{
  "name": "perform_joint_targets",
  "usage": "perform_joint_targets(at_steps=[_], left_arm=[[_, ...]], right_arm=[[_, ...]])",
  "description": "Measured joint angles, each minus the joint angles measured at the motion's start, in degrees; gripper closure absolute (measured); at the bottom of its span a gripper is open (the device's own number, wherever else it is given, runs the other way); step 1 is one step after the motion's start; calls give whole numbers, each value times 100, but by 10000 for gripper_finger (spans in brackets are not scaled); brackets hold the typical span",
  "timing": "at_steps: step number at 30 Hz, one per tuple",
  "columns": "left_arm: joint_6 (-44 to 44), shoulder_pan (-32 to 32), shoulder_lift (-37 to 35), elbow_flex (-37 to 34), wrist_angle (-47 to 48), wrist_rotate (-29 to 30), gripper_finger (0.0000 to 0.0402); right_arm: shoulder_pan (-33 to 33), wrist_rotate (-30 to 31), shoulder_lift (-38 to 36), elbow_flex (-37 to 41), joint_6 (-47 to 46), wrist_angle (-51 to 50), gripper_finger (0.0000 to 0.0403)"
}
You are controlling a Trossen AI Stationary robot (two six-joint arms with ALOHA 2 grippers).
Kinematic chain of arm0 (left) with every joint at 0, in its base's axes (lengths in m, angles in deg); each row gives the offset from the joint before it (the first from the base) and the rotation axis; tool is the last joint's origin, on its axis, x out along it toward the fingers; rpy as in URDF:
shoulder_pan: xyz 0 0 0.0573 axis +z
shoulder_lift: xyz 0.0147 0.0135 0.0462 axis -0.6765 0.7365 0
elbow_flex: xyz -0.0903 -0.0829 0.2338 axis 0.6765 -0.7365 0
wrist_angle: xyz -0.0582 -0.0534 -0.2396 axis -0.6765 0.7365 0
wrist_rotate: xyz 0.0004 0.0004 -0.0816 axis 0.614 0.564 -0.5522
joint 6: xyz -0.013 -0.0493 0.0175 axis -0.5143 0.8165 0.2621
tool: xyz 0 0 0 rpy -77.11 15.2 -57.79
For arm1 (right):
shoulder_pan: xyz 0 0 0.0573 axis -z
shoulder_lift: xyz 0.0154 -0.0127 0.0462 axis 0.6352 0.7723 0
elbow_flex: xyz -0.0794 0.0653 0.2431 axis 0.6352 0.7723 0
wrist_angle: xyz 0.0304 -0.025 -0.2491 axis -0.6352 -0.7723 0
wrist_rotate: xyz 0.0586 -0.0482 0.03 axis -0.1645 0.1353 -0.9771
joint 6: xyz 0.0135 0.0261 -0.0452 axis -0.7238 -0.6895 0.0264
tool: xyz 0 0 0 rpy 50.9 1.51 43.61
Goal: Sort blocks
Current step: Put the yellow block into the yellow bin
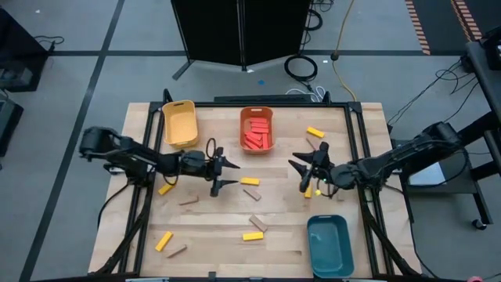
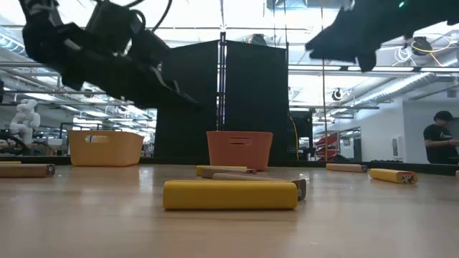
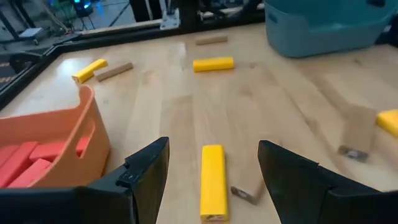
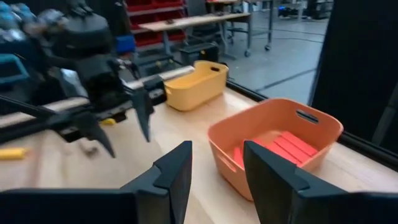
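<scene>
Overhead, you see the left gripper [image 1: 232, 175] spread empty beside a yellow block [image 1: 250, 181] and the right gripper [image 1: 301, 174] half-parted, empty; wrist views also show red blocks [image 4: 283, 147] filling the orange bin [image 4: 273, 124]

Between my left gripper [image 1: 228, 175] and right gripper [image 1: 301, 174] lies open tabletop, broken only by one yellow block [image 1: 250, 181] and one brown wooden stick. The orange bin [image 1: 257, 115] stands on the far side. The teal bin [image 1: 328, 244] blocks the near right.
</scene>
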Motion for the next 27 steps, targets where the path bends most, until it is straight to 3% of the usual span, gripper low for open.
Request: perform_joint_targets(at_steps=[6, 9, 16, 21, 27], left_arm=[[-99, 87, 855, 2, -1018, 24, 157], [-93, 79, 1079, 33, -985, 22, 157], [465, 66, 1327, 57, -973, 22, 157], [493, 66, 1645, 90, -1078, 80, 157], [491, 66, 2125, 315, -1215, 153, 157]], right_arm=[[338, 0, 1007, 2, -399, 370, 268], [392, -77, 1467, 2, -346, 915, 268], [393, -1102, 2543, 2, 392, 2326, 268], [398, -596, 3361, 2, 413, 3338, 268], [392, -1108, 4055, 0, 526, 4128, 268]])
